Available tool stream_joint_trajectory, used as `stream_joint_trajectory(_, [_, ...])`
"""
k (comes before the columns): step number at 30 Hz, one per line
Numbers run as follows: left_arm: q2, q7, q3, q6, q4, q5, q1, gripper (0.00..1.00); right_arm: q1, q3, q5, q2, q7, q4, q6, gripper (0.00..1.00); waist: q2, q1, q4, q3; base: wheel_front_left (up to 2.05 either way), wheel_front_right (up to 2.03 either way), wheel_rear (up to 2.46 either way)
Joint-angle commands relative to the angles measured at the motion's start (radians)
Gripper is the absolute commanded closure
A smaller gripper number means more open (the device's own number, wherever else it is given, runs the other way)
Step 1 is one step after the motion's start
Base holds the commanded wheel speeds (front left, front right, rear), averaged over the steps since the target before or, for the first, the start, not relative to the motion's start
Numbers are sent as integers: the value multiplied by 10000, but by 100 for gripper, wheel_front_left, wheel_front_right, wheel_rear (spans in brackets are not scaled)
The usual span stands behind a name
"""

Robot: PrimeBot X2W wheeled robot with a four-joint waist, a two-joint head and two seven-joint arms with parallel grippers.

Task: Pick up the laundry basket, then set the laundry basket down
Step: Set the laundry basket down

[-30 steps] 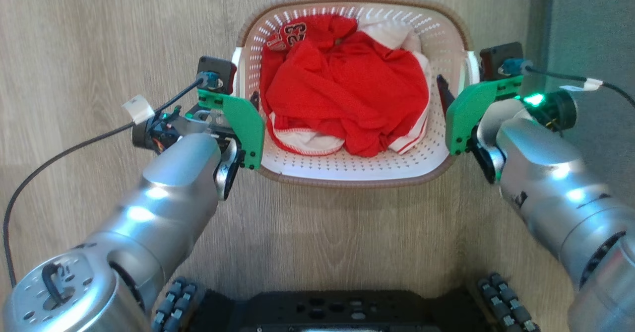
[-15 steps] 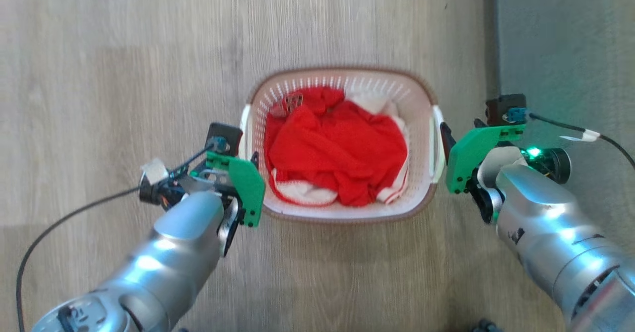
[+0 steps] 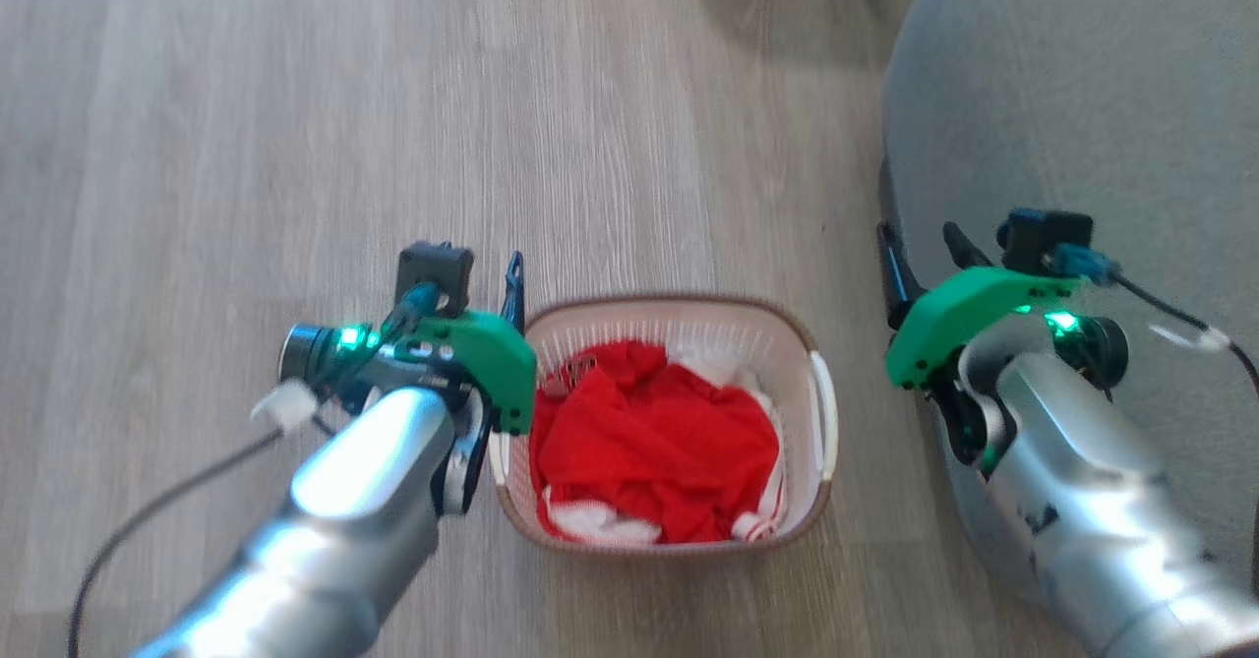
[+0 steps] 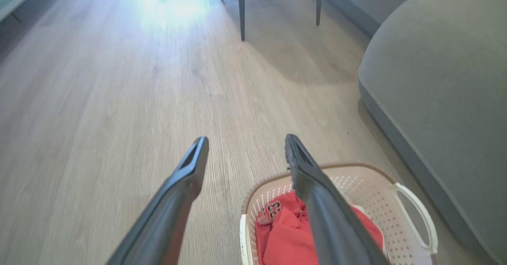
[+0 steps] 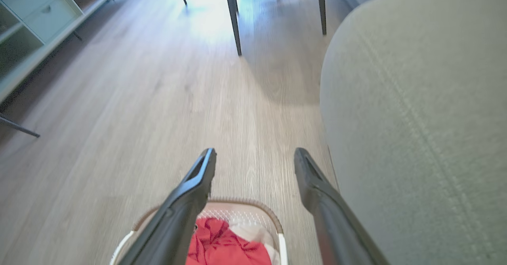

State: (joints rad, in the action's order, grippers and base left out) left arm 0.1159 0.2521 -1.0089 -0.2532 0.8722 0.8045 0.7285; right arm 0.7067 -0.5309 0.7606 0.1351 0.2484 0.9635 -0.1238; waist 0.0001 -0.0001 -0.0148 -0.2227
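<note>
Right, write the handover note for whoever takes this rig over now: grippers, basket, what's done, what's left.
Left gripper: open, empty, clear of the basket at its left side.
Right gripper: open, empty, near the edge of the grey upholstered seat.
Laundry basket: upright on the wooden floor between the arms, red clothes inside, touched by neither gripper.
Done: a second ago both grippers were at the side handles; now they are clear, so the set-down looks complete.
Left: probably only retracting the arms.
</note>
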Motion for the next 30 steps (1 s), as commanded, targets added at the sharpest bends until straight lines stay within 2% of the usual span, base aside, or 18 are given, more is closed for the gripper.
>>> stream_joint_trajectory(1, [419, 94, 742, -147, -648, -457, -358, 0, -501, 396, -542, -120, 133, -692, -69, 0, -1, 1, 71, 800, 0, 0, 0])
stream_joint_trajectory(5, [665, 95, 2488, -243, -2675, -2019, -1700, 0, -1898, 2063, -2113, -437, 133, -2601, -69, 0, -1, 1, 29, 1471, 0, 0, 0])
stream_joint_trajectory(8, [678, 96, 3906, -294, -4375, -3237, -2703, 0, -2917, 2732, -2964, -662, 133, -4070, -69, 0, -1, 1, 28, 1893, 0, 0, 0])
stream_joint_trajectory(12, [576, 96, 5175, 108, -6092, -4613, -3990, 0, -3926, 3424, -3738, -800, 133, -5880, -69, 0, -1, 1, 59, 2143, 0, 0, 0])
stream_joint_trajectory(16, [248, 96, 6130, 467, -7249, -5492, -4943, 0, -4767, 3762, -4295, -839, 133, -7322, -69, 0, -1, 1, 87, 2314, 0, 0, 0])
stream_joint_trajectory(19, [-148, 96, 6870, 622, -7755, -5621, -5582, 0, -5274, 3778, -4415, -844, 133, -8145, -69, 0, -1, 1, 106, 2417, 0, 0, 0])
stream_joint_trajectory(22, [-377, 96, 7362, 958, -7958, -5810, -6026, 0, -5732, 3897, -4409, -845, 133, -8702, -69, 0, -1, 1, 108, 2512, 0, 0, 0])
stream_joint_trajectory(25, [-485, 97, 7598, 1192, -7994, -6195, -6348, 0, -6153, 3933, -4668, -846, 133, -8904, -69, 0, -1, 1, 134, 2583, 0, 0, 0])
stream_joint_trajectory(30, [-609, 97, 7890, 1295, -7932, -6421, -6898, 0, -6735, 4127, -4813, -847, 133, -8848, -69, 0, -1, 1, 166, 2655, 0, 0, 0])
